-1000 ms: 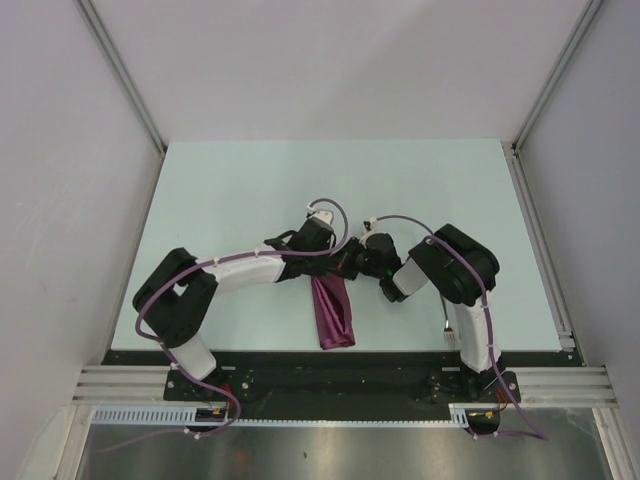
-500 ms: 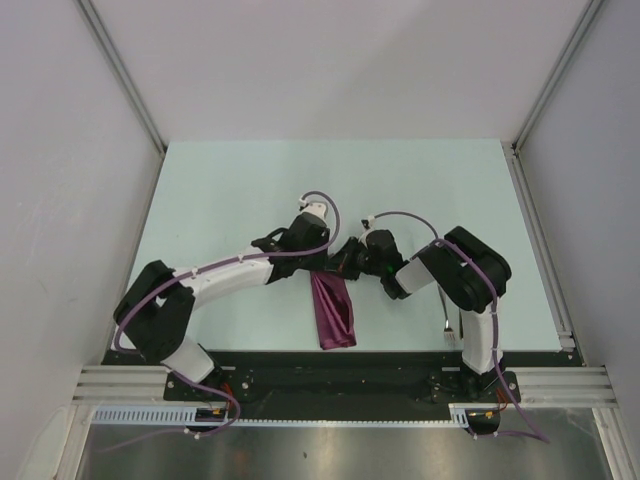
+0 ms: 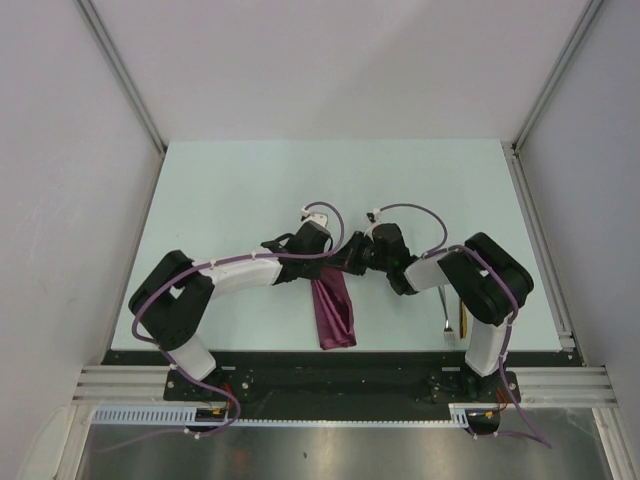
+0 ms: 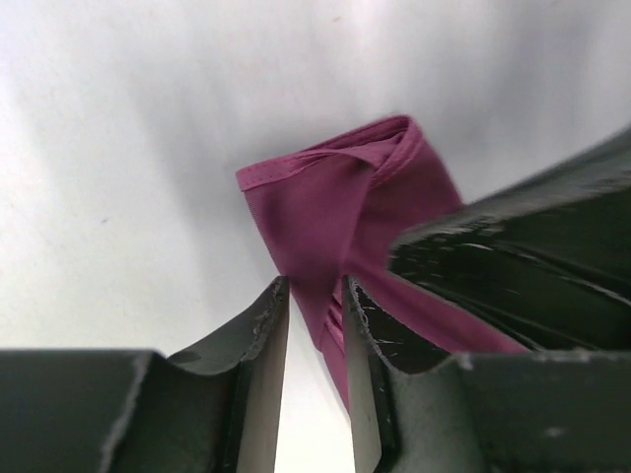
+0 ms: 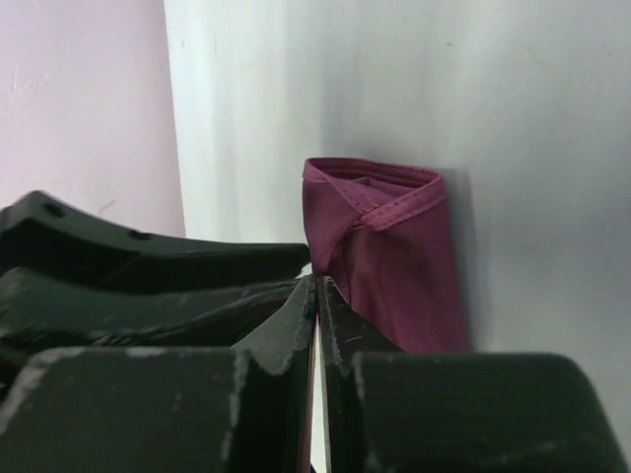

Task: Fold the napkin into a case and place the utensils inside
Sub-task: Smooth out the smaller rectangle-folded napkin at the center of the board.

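The plum-magenta napkin (image 3: pixel 334 315) lies folded into a narrow oblong case near the table's front edge. Both grippers meet at its far end. My left gripper (image 3: pixel 336 268) is nearly closed on folded layers of the cloth (image 4: pixel 335 207), with a thin gap showing between its fingers (image 4: pixel 315 296). My right gripper (image 3: pixel 349 261) is shut, with the cloth's edge (image 5: pixel 394 256) reaching its fingertips (image 5: pixel 317 286). The silver fork (image 3: pixel 447 326) and the golden-yellow piece (image 3: pixel 462 322) lie on the table at the front right, partly hidden by the right arm.
The pale green table (image 3: pixel 250 190) is walled on the left, the right and the back. A metal rail (image 3: pixel 540 240) runs along its right edge. The right arm's elbow (image 3: pixel 490 285) hangs to the right of the utensils.
The left arm swung out and came back. The right arm's elbow moved right and its gripper rose a little. The napkin's near end has not moved.
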### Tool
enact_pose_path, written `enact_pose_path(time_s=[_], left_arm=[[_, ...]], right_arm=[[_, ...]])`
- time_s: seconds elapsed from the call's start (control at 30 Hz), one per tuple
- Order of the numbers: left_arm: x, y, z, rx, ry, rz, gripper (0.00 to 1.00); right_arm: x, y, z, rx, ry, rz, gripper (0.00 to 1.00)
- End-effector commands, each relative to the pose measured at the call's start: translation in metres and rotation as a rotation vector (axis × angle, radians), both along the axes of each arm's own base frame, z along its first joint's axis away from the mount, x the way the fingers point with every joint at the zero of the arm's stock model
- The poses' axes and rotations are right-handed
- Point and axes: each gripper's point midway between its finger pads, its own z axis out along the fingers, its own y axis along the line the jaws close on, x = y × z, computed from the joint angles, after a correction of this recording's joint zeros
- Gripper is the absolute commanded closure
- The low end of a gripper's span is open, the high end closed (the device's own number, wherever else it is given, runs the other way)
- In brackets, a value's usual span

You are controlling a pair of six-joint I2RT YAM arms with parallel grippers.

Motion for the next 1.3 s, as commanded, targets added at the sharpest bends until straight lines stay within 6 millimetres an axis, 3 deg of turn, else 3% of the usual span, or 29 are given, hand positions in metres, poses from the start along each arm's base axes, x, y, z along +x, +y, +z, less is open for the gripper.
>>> enact_pose_path(time_s=[0.0,0.23,0.37,0.53,0.67,0.9,1.03,1.27], left_arm=[[0.010,0.002,0.001,0.039,-0.026,0.006,0.72],[0.013,0.001,0.004,0.040,-0.035,0.009,0.88],[0.010,-0.002,0.008,0.019,-0.035,-0.001,0.89],[0.007,-0.001,0.012,0.006,-0.037,0.005,0.73],[0.012,0.000,0.021,0.007,-0.067,0.012,0.68],[0.024,-0.011,0.018,0.015,-0.070,0.005,0.80],[0.024,-0.013,0.017,0.002,-0.066,0.005,0.83],[0.018,-0.012,0.020,-0.021,-0.068,0.001,1.00]], right_arm=[[-0.004,-0.007,0.001,-0.036,-0.029,0.000,0.94],[-0.004,0.005,-0.006,-0.026,-0.016,0.034,0.97],[-0.003,0.013,-0.016,-0.031,-0.001,0.047,0.97],[-0.003,0.022,-0.021,-0.004,0.021,0.057,0.98],[-0.001,0.022,-0.020,-0.008,0.013,0.048,0.98],[-0.001,0.025,-0.020,-0.003,0.017,0.056,0.98],[-0.001,0.025,-0.022,-0.007,0.021,0.055,0.98],[0.005,0.033,-0.024,0.012,0.022,0.058,0.99]])
